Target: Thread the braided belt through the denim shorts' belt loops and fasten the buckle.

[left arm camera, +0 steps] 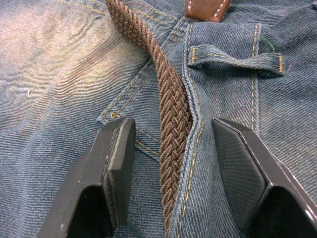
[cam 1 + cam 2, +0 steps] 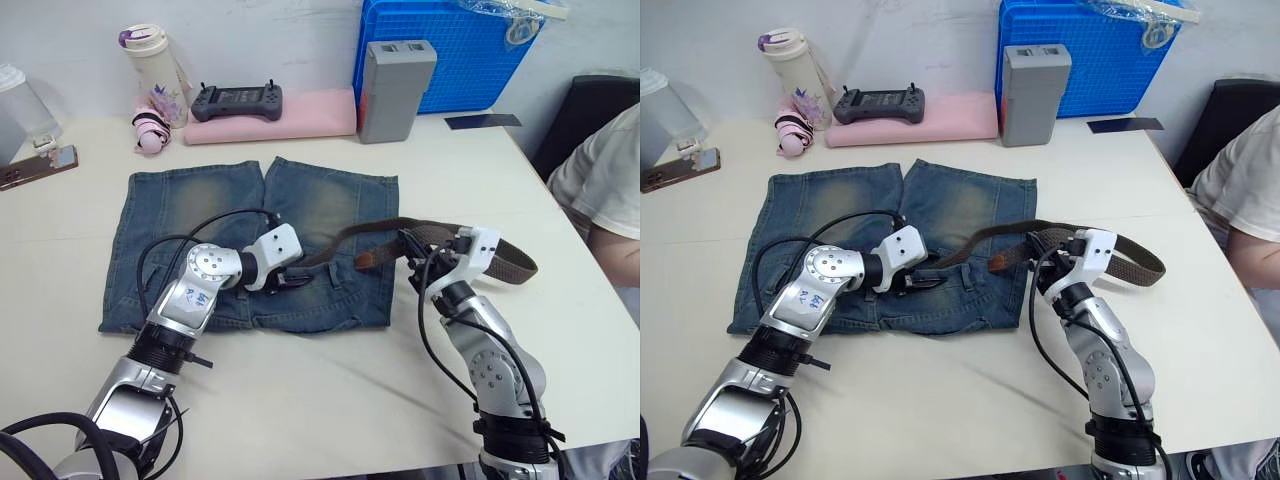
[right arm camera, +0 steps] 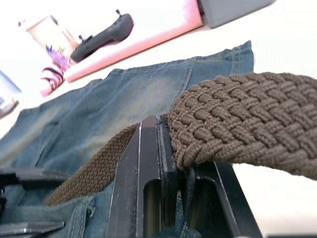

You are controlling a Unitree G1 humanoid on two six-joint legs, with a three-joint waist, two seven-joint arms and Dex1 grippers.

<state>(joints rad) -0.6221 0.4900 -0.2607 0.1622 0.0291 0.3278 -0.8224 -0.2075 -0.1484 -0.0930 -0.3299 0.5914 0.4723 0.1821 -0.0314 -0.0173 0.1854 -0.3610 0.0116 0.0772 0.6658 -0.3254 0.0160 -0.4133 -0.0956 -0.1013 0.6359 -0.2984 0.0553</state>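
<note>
flatly spread on the pale surface (image 2: 300,400), the denim shorts (image 2: 180,215) lie with their faded legs pointing toward the pink cloth pad (image 2: 300,112) and their waistband toward the robot. the braided belt (image 2: 350,240) crosses the shorts' right half: one stretch runs along the waistband near the fly, then it climbs off the shorts' edge and curls in a loop (image 2: 515,262) on the surface just beside the shorts. a tan leather tab (image 2: 368,259) shows on the belt over the shorts; the buckle itself cannot be made out.

the left hand (image 2: 287,281) rests on the waistband with its fingers (image 1: 116,153) spread wide apart, one on each side of the belt, touching denim but not pinching the strap. a belt loop (image 1: 233,55) lies flat just beside the belt, with the strap passing next to it rather than under it.

the right hand (image 2: 418,250) hovers at the shorts' edge, clamped tight on the belt, which drapes over its fingers (image 3: 153,173).

beyond the shorts, a black controller (image 2: 237,102) sits on the pad, next to a grey box (image 2: 395,88), a blue crate (image 2: 450,50) and a bottle (image 2: 155,65). no writing is readable.
</note>
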